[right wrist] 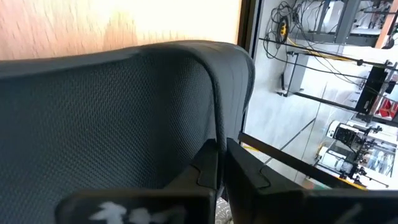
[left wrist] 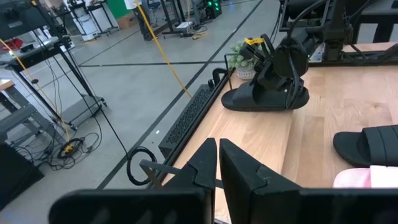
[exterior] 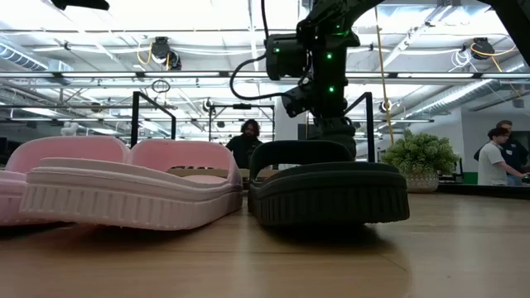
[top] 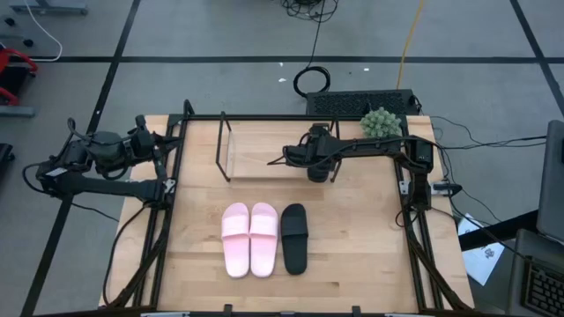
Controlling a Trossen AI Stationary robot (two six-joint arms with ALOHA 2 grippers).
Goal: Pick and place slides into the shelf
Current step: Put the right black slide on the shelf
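Two pale pink slides and one black slide lie side by side, soles down, on the tabletop near its near edge. They also fill the low view, as the pink slides and the black slide. My right gripper is over the right part of the shelf, shut on the second black slide. My left gripper is shut and waits at the table's left side. My right gripper holds the second black slide by its wide strap, pinched at the strap's edge between the two fingers. It comes from above, at a slant. The slide sits level, sole down, at the shelf board; whether the sole touches the board, I cannot tell.
The shelf's thin black rods stand up around its board. A small green plant sits at the table's far right corner, next to a black grille. People show in the room beyond.
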